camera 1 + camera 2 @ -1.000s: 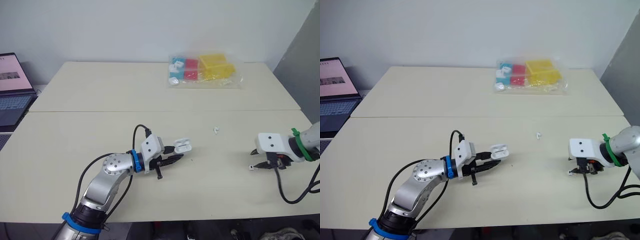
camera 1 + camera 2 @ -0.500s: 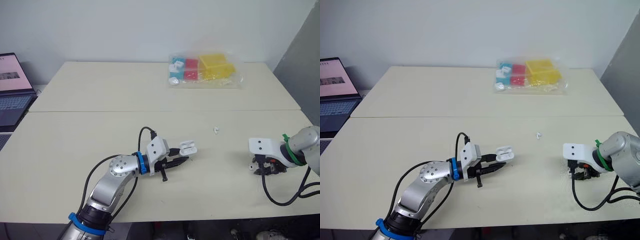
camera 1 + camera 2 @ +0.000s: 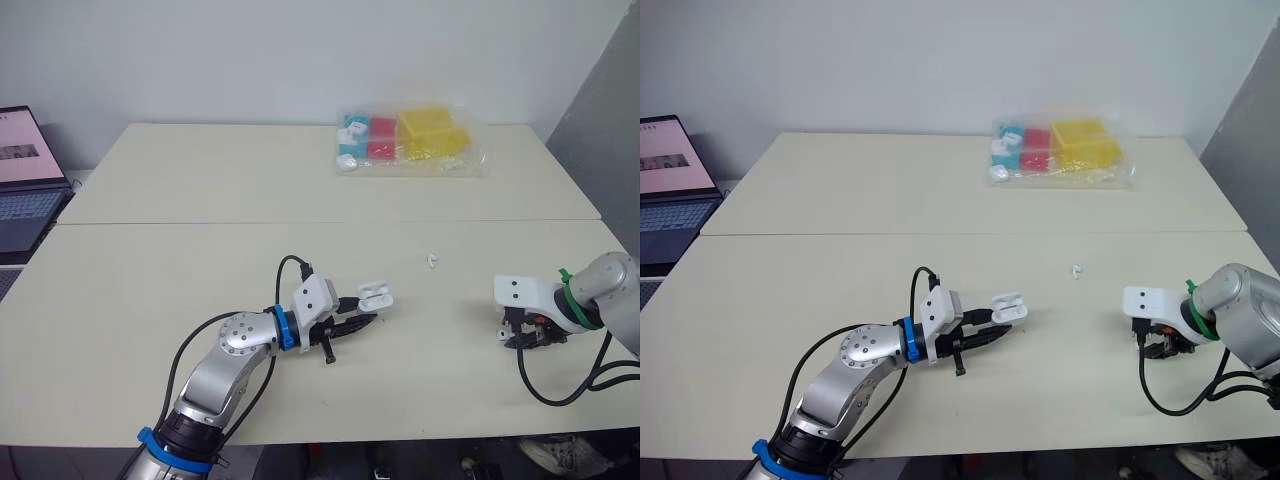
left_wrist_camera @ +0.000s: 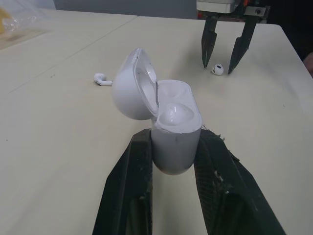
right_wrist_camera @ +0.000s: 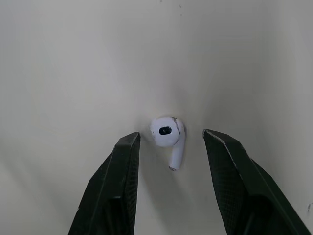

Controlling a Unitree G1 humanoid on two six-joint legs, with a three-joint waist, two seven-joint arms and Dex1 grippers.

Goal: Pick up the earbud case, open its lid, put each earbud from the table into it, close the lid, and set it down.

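The white earbud case [image 4: 173, 127] has its lid swung open, and my left gripper [image 3: 362, 316] is shut on its body just above the table near the middle. Both sockets look empty. One white earbud [image 5: 168, 134] lies on the table at the right, between the spread fingers of my open right gripper [image 3: 520, 338], which points down over it without touching. The left wrist view shows that gripper [image 4: 222, 61] straddling the same earbud [image 4: 216, 69]. A second earbud [image 3: 432, 261] lies farther back, between the two arms.
A clear plastic bag [image 3: 405, 140] of yellow, red and blue blocks lies at the table's far side. An open laptop [image 3: 25, 180] stands on another surface at the far left. A seam [image 3: 200, 223] crosses the table behind both arms.
My left gripper has carried the open case a little to the right. My right gripper has shifted slightly left and turned down over the earbud.
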